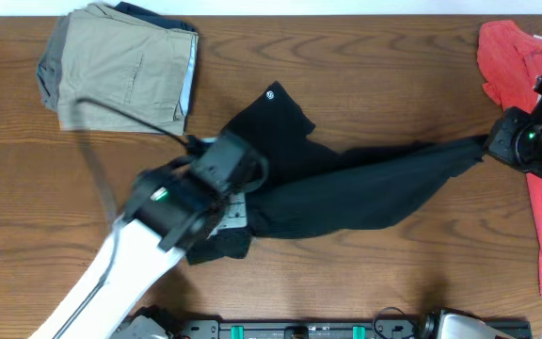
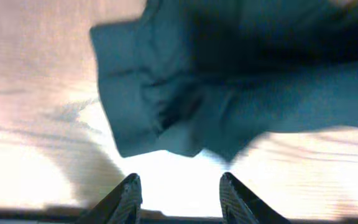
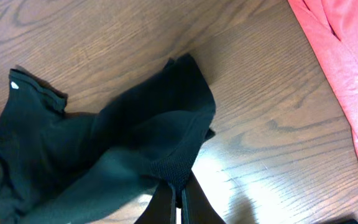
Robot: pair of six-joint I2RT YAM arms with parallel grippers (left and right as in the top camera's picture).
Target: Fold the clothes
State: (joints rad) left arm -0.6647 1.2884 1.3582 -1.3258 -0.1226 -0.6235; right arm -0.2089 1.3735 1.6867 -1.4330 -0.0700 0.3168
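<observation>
The black garment (image 1: 346, 188) lies stretched across the middle of the table, with its white round logo (image 1: 270, 93) near the upper left edge. My right gripper (image 1: 490, 143) is shut on the garment's right end, pinching a hem; the pinch shows in the right wrist view (image 3: 179, 193). My left gripper (image 1: 238, 179) hovers over the garment's left part. In the left wrist view its fingers (image 2: 179, 186) are open and empty, with bunched black fabric (image 2: 185, 93) just ahead of them over bare wood.
A folded khaki-beige garment (image 1: 125, 61) lies at the back left, on top of darker clothes. A coral-red top (image 1: 534, 113) lies along the right edge, also in the right wrist view (image 3: 347, 62). Arm bases stand at the front edge (image 1: 346, 330).
</observation>
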